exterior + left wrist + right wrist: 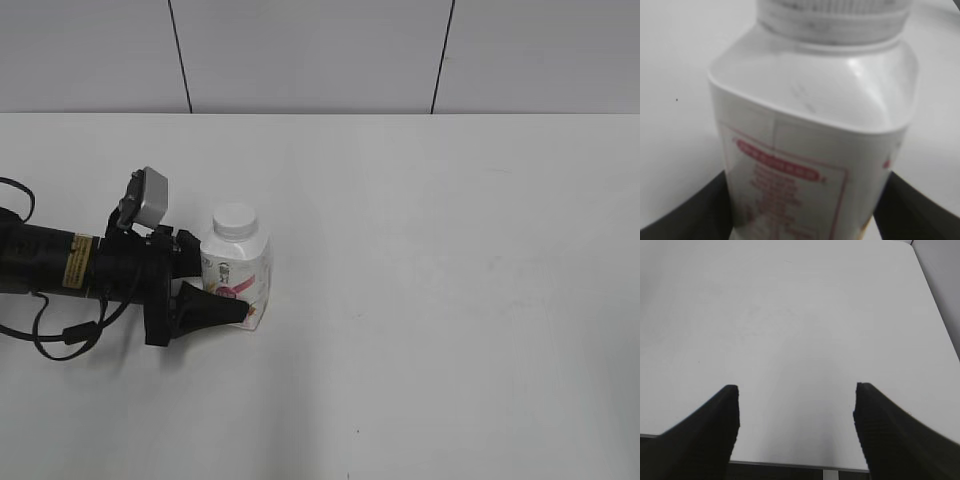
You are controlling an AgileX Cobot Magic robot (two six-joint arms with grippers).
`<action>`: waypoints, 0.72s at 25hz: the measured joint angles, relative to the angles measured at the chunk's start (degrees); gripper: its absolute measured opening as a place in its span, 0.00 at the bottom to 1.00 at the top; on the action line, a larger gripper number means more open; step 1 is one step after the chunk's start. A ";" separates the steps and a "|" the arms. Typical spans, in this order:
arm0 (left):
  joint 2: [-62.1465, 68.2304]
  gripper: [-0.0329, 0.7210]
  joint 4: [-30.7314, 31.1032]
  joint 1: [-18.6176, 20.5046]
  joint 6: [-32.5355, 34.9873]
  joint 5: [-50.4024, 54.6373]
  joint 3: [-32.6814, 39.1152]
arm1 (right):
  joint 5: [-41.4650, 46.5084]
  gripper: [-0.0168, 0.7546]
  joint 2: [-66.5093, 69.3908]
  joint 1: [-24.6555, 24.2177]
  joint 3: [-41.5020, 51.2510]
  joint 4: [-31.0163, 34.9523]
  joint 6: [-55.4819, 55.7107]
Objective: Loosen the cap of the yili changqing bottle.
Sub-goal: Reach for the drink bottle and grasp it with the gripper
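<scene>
Your left gripper (225, 290) clamping the yili changqing bottle (238, 280) upright, cap (235, 220) on, right gripper (796, 405) spread wide over bare table (800, 315), seen only from its wrist.

The bottle (238, 272) is flanked low down by the left gripper (225, 290); the cap (235, 220) is left unobstructed above and rightward.

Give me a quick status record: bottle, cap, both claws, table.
bottle: yili changqing bottle upright on the table, left of centre
cap: white cap on the neck, nothing touching it
left claw: left claw fingers on either side of the bottle body, low down; looks closed on it
right claw: right claw open, holding nothing, over bare table; not in the exterior view
</scene>
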 joint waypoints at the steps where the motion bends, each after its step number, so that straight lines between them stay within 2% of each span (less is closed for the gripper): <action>1: 0.00 0.70 0.05 0.00 0.06 -0.27 0.00 | 0.00 0.76 0.00 0.00 0.00 0.00 0.00; 8: 0.00 0.81 0.90 0.00 0.30 -2.93 -0.07 | 0.00 0.76 0.00 0.00 0.00 0.00 0.00; 18: 1.19 0.82 1.58 0.00 1.25 -3.47 -0.07 | 0.00 0.76 0.00 0.00 0.00 0.00 0.00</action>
